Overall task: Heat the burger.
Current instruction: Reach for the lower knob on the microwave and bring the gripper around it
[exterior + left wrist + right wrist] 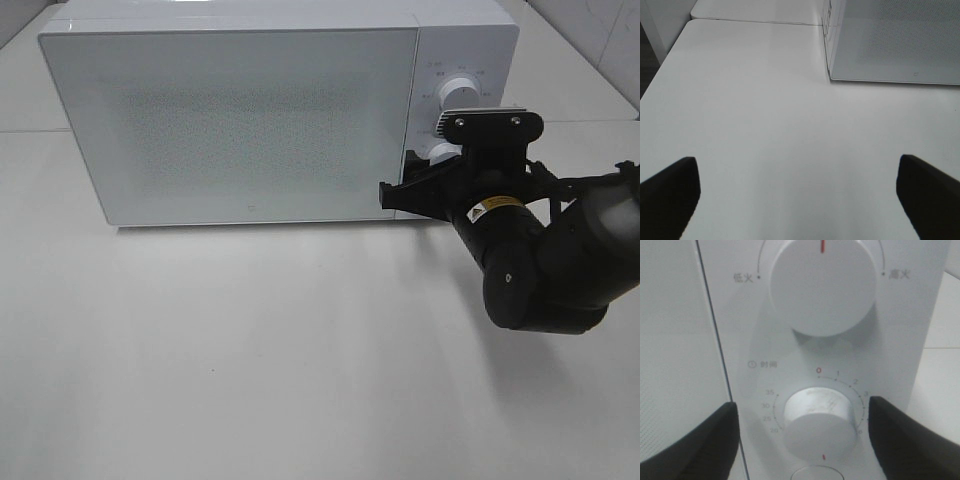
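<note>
The burger is hidden in every view. The white microwave (240, 110) stands at the back of the table with its door shut, and its speckled window shows nothing inside. My right gripper (425, 172) is up against the control panel. In the right wrist view this right gripper (802, 406) is open. Its black fingers (700, 440) flank the lower timer knob (820, 422) with a gap on each side. The knob's red mark points down, away from the 0. My left gripper (797, 165) is open over bare table, left of the microwave's front corner (830, 75).
The upper power knob (822, 285) has its red mark pointing straight up. A round button (817, 474) sits below the timer knob. The white table (250, 340) spreads in front of the microwave, and its left edge (660, 70) shows in the left wrist view.
</note>
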You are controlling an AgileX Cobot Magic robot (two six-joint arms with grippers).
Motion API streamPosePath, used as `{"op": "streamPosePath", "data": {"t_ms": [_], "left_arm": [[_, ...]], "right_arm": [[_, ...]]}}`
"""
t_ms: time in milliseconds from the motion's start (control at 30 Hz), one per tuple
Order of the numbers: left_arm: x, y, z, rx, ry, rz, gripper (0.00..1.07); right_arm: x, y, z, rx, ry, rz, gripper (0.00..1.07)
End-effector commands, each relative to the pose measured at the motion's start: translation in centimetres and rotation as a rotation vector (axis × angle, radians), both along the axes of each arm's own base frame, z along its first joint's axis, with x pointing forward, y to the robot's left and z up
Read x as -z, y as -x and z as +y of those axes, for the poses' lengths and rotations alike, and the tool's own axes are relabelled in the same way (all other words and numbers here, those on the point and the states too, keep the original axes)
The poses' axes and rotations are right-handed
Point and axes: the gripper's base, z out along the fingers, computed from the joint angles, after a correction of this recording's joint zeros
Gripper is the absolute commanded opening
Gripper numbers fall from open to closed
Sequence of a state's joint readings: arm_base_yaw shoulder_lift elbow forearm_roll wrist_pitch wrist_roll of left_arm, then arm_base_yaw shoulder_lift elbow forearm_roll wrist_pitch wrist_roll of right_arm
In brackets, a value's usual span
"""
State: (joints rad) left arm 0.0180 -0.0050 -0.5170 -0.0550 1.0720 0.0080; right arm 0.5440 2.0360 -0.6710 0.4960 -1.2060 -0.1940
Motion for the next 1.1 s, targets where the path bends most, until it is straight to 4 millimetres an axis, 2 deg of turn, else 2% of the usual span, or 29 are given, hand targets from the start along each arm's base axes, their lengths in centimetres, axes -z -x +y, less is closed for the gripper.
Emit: {"op": "streamPosePath", "data": {"t_ms": [33,200,867,1067,1100], "left_arm": [[-0.01,0.24,0.00,0.000,0.007,-0.015,1.01],[-0.01,0.24,0.00,0.000,0.007,-0.015,1.01],[-0.01,0.24,0.00,0.000,0.007,-0.015,1.01],[-0.01,0.24,0.00,0.000,0.007,-0.015,1.01],[-0.01,0.24,0.00,0.000,0.007,-0.015,1.01]], "right_arm": [[-1.40,-0.45,-0.12,0.020,0.004,-0.147,0.72],[-0.81,-0.83,-0.03,0.034,0.015,-0.141,0.72],[-0.77,-1.16,-0.79,0.058,0.018,-0.145,0.72],[-0.77,-1.16,-0.78,0.057,0.018,-0.144,0.62],[-0.77,-1.16,-0.78,0.057,0.018,-0.144,0.56]]}}
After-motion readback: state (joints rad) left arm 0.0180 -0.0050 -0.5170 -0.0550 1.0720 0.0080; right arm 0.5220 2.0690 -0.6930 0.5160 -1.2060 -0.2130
